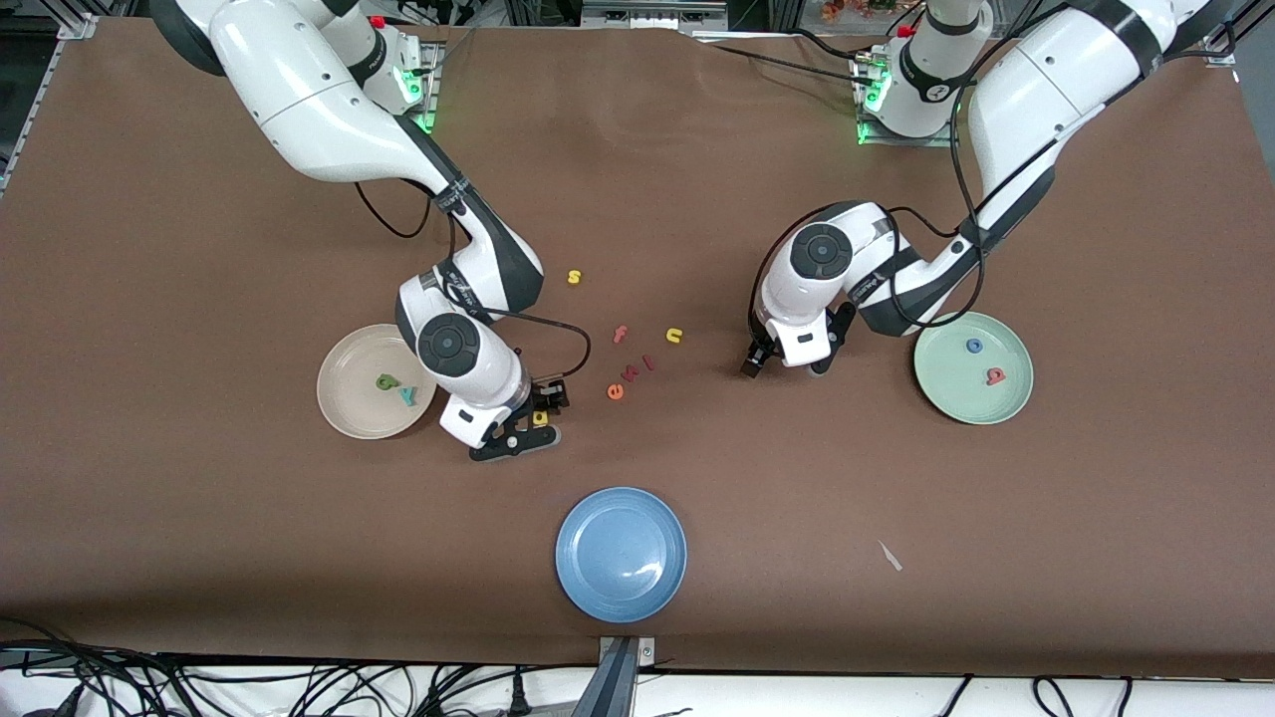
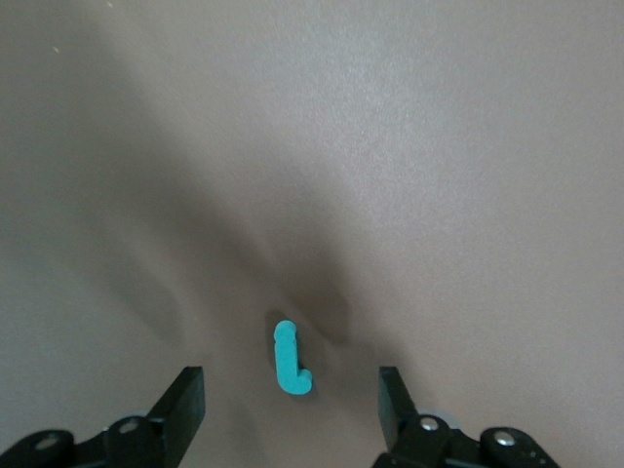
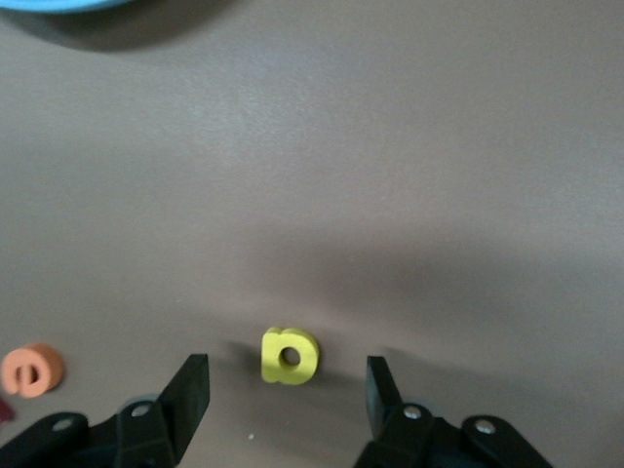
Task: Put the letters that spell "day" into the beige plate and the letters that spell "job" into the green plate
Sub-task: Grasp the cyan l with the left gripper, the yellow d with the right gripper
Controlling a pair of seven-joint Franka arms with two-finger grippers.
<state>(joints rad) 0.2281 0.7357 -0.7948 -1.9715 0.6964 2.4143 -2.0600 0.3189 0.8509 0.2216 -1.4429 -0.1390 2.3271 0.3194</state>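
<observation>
The teal j (image 2: 290, 360) lies flat on the brown table between the fingers of my open left gripper (image 2: 291, 409), which is low over it; in the front view that gripper (image 1: 789, 364) hides the letter. The yellow a (image 3: 289, 356) lies between the fingers of my open right gripper (image 3: 285, 400), low beside the beige plate (image 1: 344, 403); the front view shows this letter (image 1: 540, 418) at that gripper (image 1: 531, 430). In the beige plate lie the dark green d (image 1: 386, 381) and the teal y (image 1: 406, 395). The green plate (image 1: 956, 398) holds the blue o (image 1: 974, 346) and the pinkish-red b (image 1: 994, 375).
Loose letters lie mid-table between the arms: yellow s (image 1: 574, 277), pink f (image 1: 620, 335), yellow n (image 1: 674, 336), orange e (image 1: 616, 392) and two small red pieces (image 1: 638, 367). A blue plate (image 1: 621, 554) sits nearer the front camera. A white scrap (image 1: 890, 556) lies toward the left arm's end.
</observation>
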